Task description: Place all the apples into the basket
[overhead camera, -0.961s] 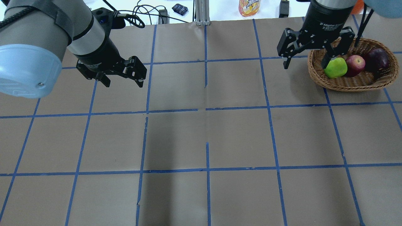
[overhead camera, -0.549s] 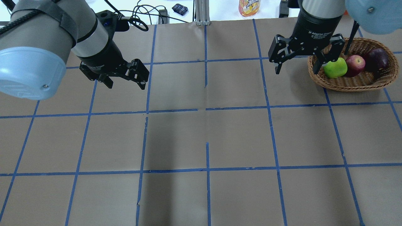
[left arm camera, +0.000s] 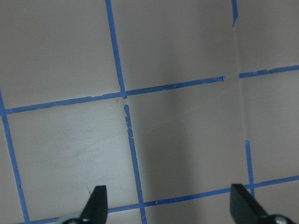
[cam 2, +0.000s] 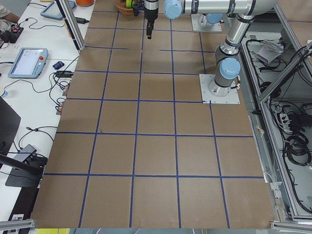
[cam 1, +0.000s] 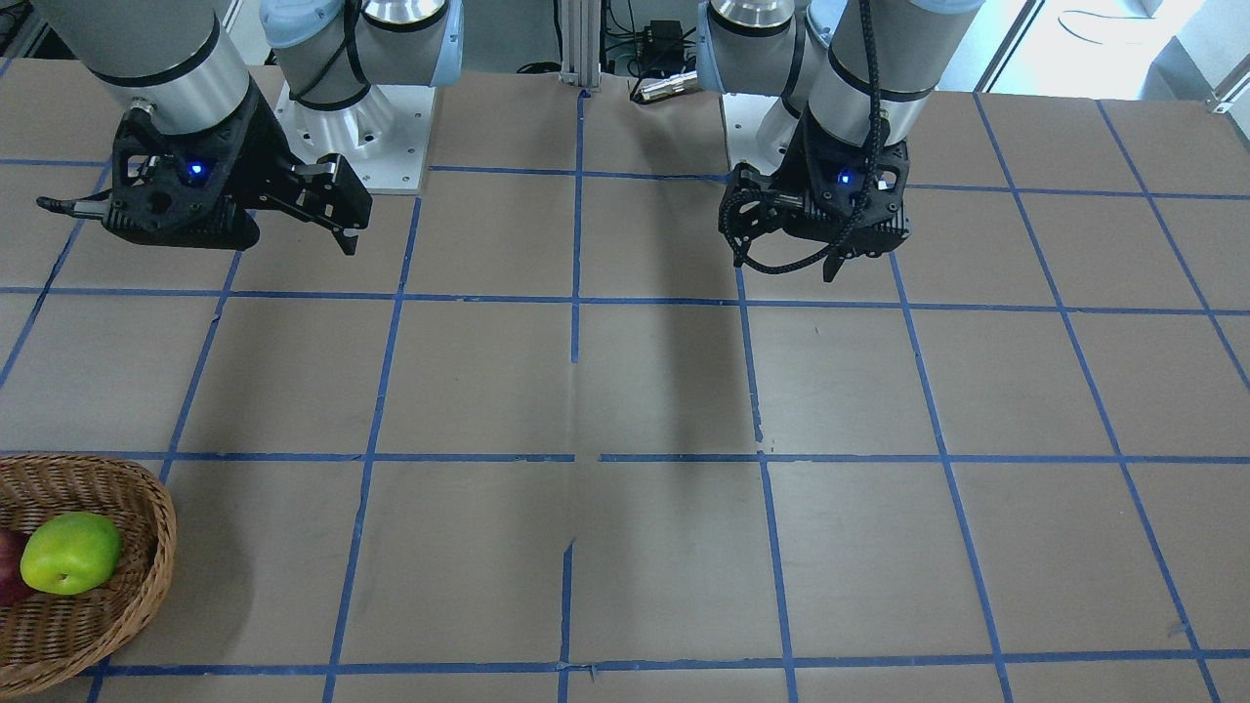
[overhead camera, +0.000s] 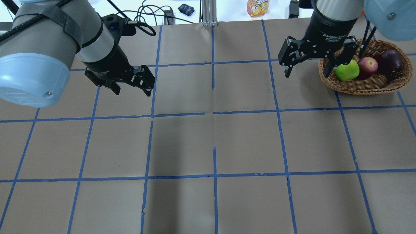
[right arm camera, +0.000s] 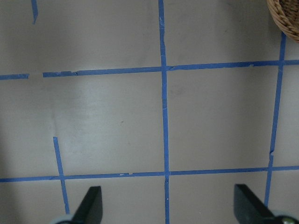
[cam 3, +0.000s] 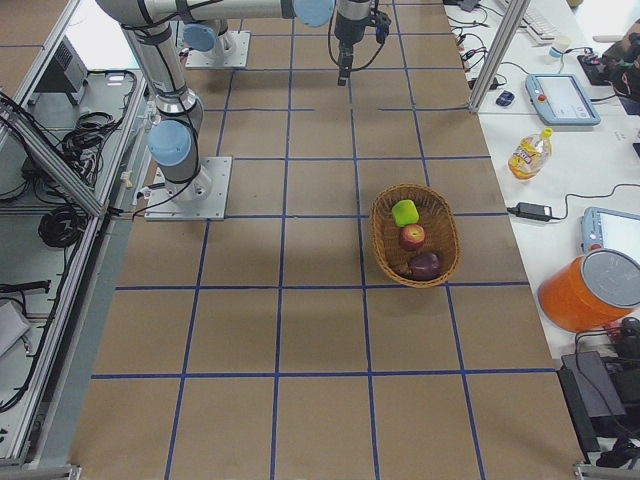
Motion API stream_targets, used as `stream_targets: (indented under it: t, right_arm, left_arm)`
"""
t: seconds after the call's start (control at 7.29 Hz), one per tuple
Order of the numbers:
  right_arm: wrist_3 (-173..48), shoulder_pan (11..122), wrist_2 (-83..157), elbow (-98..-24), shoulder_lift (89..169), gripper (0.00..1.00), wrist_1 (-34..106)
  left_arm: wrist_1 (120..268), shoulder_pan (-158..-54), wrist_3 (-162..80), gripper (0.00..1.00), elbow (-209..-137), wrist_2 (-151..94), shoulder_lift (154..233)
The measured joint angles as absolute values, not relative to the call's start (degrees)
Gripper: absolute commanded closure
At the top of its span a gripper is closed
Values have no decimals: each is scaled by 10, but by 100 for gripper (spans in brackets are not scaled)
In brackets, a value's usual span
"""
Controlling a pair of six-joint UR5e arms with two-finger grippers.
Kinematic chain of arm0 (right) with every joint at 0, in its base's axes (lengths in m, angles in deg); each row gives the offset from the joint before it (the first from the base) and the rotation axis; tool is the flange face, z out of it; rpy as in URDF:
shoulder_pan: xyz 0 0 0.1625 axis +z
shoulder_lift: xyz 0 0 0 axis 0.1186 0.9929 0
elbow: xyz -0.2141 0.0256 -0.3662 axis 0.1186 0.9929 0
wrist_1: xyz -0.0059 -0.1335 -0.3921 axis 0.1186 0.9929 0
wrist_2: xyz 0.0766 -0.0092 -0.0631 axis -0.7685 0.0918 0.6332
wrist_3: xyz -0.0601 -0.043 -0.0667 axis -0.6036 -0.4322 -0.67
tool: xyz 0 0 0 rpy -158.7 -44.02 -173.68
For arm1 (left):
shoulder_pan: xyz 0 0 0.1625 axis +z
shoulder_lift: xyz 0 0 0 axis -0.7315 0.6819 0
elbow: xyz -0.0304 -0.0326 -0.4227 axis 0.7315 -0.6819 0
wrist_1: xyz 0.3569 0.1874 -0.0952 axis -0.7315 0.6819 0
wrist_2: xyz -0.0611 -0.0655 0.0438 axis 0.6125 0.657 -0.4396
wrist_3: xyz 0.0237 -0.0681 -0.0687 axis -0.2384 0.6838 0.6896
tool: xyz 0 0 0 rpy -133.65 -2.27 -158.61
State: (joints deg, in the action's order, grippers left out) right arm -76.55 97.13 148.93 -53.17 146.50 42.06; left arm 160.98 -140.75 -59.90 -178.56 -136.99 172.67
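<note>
The wicker basket [overhead camera: 364, 87] stands at the far right of the table. It holds two apples, yellow-green [overhead camera: 347, 71] and red, and a dark purple eggplant. The exterior right view shows the same in the basket [cam 3: 380, 235]. My right gripper [overhead camera: 307, 70] is open and empty, raised just left of the basket's rim. In its wrist view the right gripper [right arm camera: 168, 200] has bare table between its jaws and the basket edge [right arm camera: 285, 11] in the top corner. My left gripper [overhead camera: 131, 91] is open and empty over the far left of the table, and its wrist view [left arm camera: 169, 198] shows bare table.
The table is brown paper with a blue tape grid. Beyond its far edge are an orange drink bottle [overhead camera: 257, 7], cables and a small dark pouch [overhead camera: 186, 9]. An orange bucket [cam 3: 590, 290] and tablets stand on the side bench.
My right gripper has moved left, off the basket and the green apple, and stays open. My left gripper has shifted slightly right and nearer. The apples have not moved.
</note>
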Motion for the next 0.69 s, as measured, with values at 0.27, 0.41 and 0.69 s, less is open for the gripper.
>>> stream_targets:
  t: [0.27, 0.41, 0.69]
  right_arm:
    - [-765, 971, 1493, -532, 1469, 0, 421]
    - [-764, 972, 1494, -532, 1472, 0, 419]
    - [-766, 973, 1496, -533, 1474, 0, 416]
  left_arm:
    - [1609, -1413, -605, 19, -1788, -1369, 1726]
    - [1609, -1415, -609, 19, -1789, -1369, 1724]
    - [1611, -1417, -613, 19, -1789, -1369, 1720]
